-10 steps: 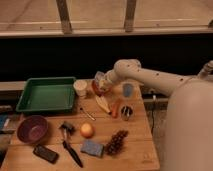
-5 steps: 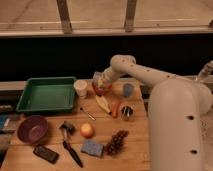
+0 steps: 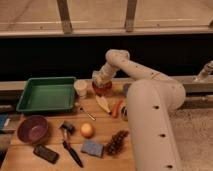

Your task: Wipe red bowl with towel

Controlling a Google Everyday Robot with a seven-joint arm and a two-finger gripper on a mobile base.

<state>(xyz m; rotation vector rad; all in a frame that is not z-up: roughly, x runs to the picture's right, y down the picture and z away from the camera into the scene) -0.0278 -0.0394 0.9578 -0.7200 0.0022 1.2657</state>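
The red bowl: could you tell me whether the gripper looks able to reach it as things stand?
Probably yes: the gripper hangs directly over the red bowl at the table's far edge, with nothing between them. The cup beside the bowl stands apart from it.

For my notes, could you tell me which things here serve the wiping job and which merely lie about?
Job: red bowl; towel, apparently held by the gripper just above that bowl.
Lying about: green tray, white cup, purple bowl, blue sponge, round orange fruit.
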